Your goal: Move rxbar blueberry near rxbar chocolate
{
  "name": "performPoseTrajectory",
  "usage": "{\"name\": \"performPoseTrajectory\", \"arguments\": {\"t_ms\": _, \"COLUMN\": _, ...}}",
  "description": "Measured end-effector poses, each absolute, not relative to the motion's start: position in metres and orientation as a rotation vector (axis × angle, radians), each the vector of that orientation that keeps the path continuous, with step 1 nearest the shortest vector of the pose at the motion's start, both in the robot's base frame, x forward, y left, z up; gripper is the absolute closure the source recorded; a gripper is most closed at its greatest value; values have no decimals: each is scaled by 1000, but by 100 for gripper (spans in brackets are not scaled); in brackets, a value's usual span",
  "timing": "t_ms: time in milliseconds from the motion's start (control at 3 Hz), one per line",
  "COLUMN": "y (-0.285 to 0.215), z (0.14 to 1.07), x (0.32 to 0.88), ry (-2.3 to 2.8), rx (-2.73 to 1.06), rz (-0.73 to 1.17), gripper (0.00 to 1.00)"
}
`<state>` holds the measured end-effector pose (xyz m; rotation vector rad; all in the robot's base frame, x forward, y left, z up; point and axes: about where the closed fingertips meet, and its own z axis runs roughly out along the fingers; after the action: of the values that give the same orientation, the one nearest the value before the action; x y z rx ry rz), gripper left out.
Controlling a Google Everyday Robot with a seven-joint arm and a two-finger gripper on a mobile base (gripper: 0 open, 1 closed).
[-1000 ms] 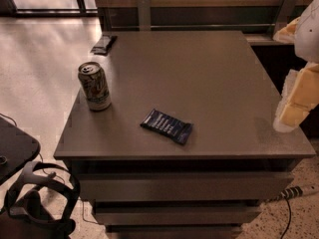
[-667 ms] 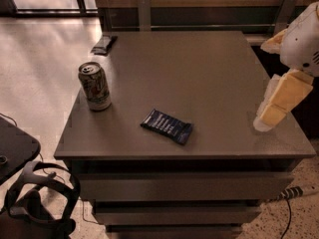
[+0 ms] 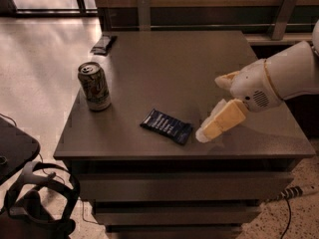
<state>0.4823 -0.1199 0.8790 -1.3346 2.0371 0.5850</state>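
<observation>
Near the front edge of the grey flat-topped desk (image 3: 189, 59), the cream two-finger gripper (image 3: 209, 107) hovers spread and empty, just right of the flat dark blue rxbar blueberry (image 3: 166, 126). The black-brown rxbar chocolate (image 3: 103, 44) lies at the far-left corner. Square your jaws across the blue wrapper's narrow width before descending.

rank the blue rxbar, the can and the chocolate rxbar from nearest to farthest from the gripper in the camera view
The gripper is over the table's right side.
1. rxbar blueberry: just left of the gripper, near the front edge.
2. can: upright at the left edge.
3. rxbar chocolate: on the far left corner.
</observation>
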Motion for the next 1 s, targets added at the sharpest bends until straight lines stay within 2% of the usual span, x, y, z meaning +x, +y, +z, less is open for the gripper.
{"name": "performPoseTrajectory", "arguments": {"t_ms": 333, "y": -96, "z": 859, "x": 485, "ry": 1964, "rx": -1215, "rz": 664, "gripper": 0}}
{"name": "performPoseTrajectory", "arguments": {"t_ms": 667, "y": -77, "z": 843, "x": 484, "ry": 1895, "rx": -1149, "rz": 636, "gripper": 0}}
{"name": "performPoseTrajectory", "arguments": {"t_ms": 1000, "y": -64, "z": 830, "x": 498, "ry": 1855, "rx": -1098, "rz": 481, "gripper": 0}}
